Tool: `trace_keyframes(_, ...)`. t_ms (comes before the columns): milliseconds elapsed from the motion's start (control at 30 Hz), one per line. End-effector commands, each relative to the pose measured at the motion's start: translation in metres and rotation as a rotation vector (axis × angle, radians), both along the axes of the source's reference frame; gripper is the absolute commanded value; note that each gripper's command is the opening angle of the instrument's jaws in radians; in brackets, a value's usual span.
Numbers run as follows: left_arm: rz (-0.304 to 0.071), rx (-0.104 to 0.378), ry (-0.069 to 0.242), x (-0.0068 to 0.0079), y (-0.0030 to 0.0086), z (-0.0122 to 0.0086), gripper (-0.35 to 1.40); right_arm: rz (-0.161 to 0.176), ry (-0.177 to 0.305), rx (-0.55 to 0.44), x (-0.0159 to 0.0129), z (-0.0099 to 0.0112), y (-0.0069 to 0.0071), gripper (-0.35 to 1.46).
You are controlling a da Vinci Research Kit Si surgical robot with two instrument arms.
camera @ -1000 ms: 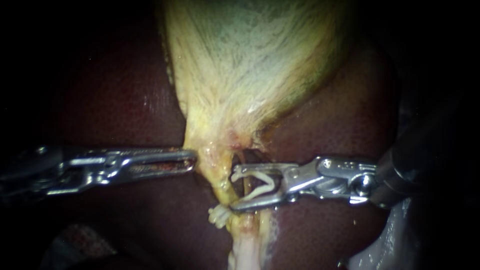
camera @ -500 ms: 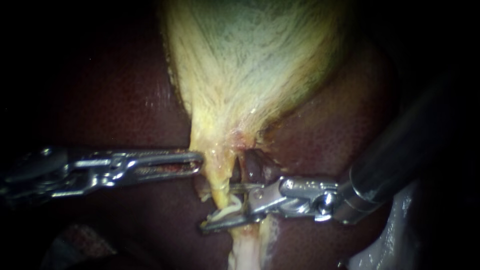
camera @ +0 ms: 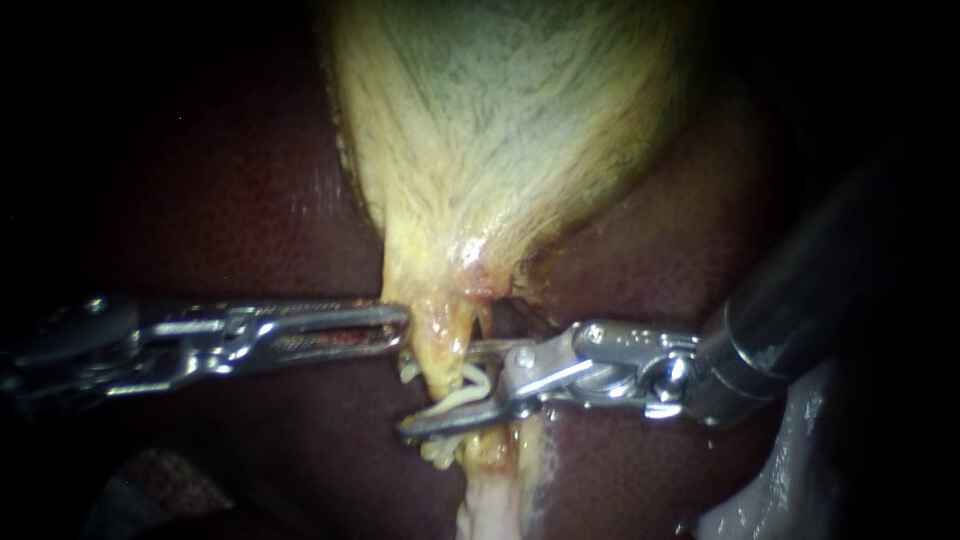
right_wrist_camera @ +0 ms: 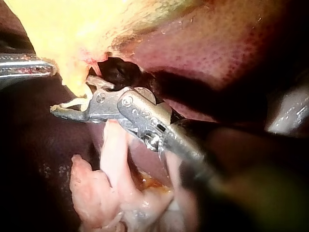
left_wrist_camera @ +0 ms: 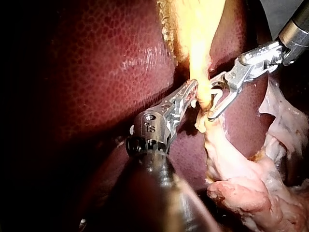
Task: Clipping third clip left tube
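Observation:
The pale yellow gallbladder (camera: 500, 130) narrows down to a tube (camera: 440, 365) lying on the dark red liver (camera: 230, 180). My left instrument (camera: 385, 327) comes in level from the left, its jaws shut on the gallbladder's neck at the tube's left side (left_wrist_camera: 190, 92). My right instrument (camera: 440, 392) holds a white clip (camera: 470, 392) in its jaws, which straddle the tube from the right. Its lower jaw reaches past the tube; the upper jaw is partly hidden behind it. Another white clip (camera: 438, 455) sits on the tube just below. In the right wrist view the clip (right_wrist_camera: 77, 102) meets the yellow tissue.
Pale pink fatty tissue (camera: 490, 500) trails down from the tube and spreads beside the right instrument's shaft (right_wrist_camera: 120, 193). A dark hollow (right_wrist_camera: 118, 72) opens between the tube and the liver behind the right jaws.
My right instrument has moved left, so the clip that stood to the right of the tube now straddles it. The left instrument and the neck shifted slightly right.

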State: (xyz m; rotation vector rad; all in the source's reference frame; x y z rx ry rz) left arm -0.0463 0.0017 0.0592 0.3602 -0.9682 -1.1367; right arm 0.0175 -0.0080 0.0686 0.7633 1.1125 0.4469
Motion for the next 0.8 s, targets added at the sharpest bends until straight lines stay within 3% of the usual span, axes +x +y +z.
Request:
trace_keyframes(33,0.000,0.000,0.000,0.0000,0.0000,0.0000,-0.35,0.001,-0.016,-0.006,-0.0002,0.0001,-0.0001,0.13)
trace_keyframes(133,0.000,0.000,0.000,0.0000,0.0000,0.0000,-0.35,0.003,-0.063,-0.023,-0.0005,0.0001,0.0000,-0.26)
trace_keyframes(200,0.000,0.000,0.000,0.0000,0.0000,0.0000,-0.35,0.004,-0.071,-0.024,-0.0007,0.0003,0.0002,-0.35)
trace_keyframes(800,0.000,0.000,0.000,-0.0001,0.0001,0.0001,-0.35,0.008,-0.076,-0.029,-0.0009,0.0007,0.0003,-0.35)
